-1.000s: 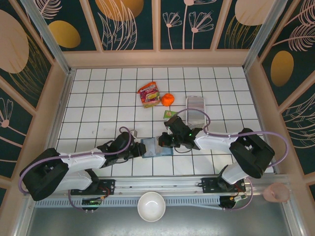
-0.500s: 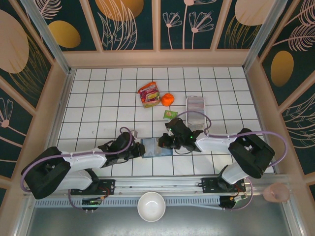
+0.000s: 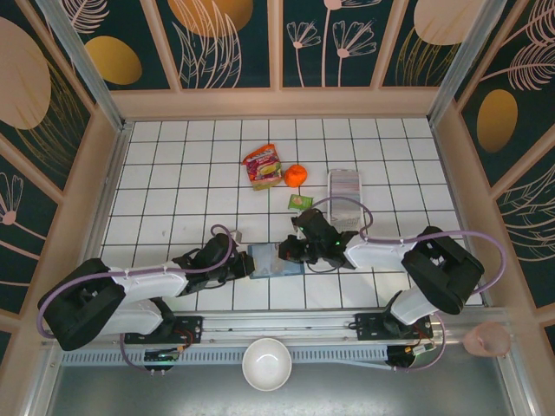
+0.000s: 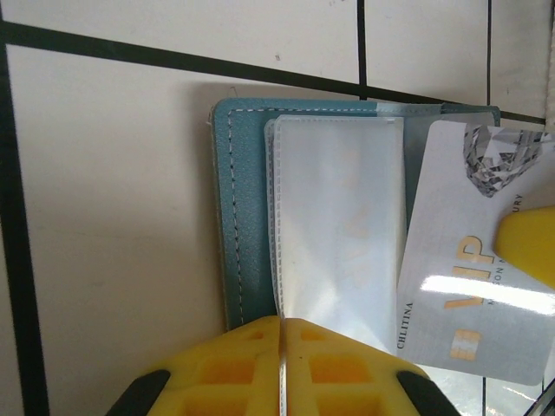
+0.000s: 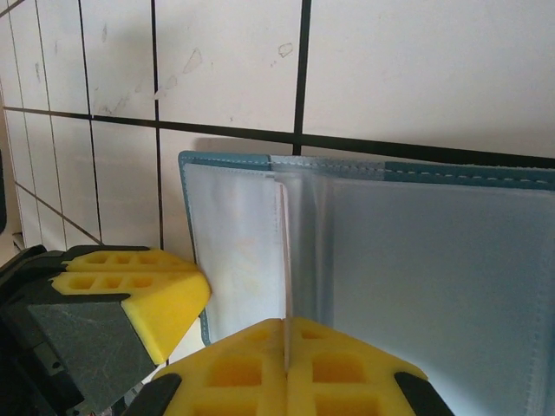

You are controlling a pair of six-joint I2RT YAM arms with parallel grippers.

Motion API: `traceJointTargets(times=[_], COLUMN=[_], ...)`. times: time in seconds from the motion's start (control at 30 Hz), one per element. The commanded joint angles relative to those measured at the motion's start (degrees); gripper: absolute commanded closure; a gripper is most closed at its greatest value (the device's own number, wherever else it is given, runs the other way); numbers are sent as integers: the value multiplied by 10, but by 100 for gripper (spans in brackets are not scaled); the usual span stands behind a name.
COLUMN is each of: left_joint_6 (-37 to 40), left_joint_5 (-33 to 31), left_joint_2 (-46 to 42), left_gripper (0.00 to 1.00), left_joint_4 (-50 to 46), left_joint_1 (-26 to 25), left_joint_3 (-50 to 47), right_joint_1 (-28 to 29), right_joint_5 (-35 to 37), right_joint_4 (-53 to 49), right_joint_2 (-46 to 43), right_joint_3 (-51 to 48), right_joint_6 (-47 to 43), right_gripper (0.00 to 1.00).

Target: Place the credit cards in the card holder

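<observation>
Matt card holder (image 4: 238,217), perhaps faux leather, glossy clear sleeves (image 4: 338,234); glossy plastic card (image 4: 473,286)

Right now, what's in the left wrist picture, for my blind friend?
An open dark teal card holder with clear plastic sleeves lies on white tiles, one sleeve pinched in the yellow left gripper. A white VIP credit card overlaps its right side, held by the right gripper's yellow finger.

A white tiled tabletop (image 3: 173,173) with dark grout lines sits enclosed by dark teal floral wall panels (image 3: 234,43) in pale wooden frames.
</observation>
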Motion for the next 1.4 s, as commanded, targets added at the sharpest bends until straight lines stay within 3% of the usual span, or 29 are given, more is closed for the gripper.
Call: traceJointTargets(times=[0.0, 0.6, 0.93, 1.13, 1.37], left_joint_6=[6, 8, 5, 4, 2], left_joint_5=[-3, -3, -5, -6, -5], left_joint_2=[10, 8, 3, 0, -2], left_gripper=[93, 95, 95, 95, 95], left_joint_4=[2, -1, -3, -2, -1], left_joint_1=[-2, -2, -1, -2, -2], left_joint_3=[-8, -6, -9, -13, -16], right_joint_1=[6, 8, 11, 19, 29], right_joint_5=[-7, -27, -12, 34, 74], right_joint_4=[28, 10, -21, -82, -151], right_joint_2=[6, 34, 56, 41, 34], right_joint_3=[-14, -6, 30, 56, 86], right_joint_6=[16, 5, -12, -28, -46], right_gripper=[100, 99, 77, 62, 54])
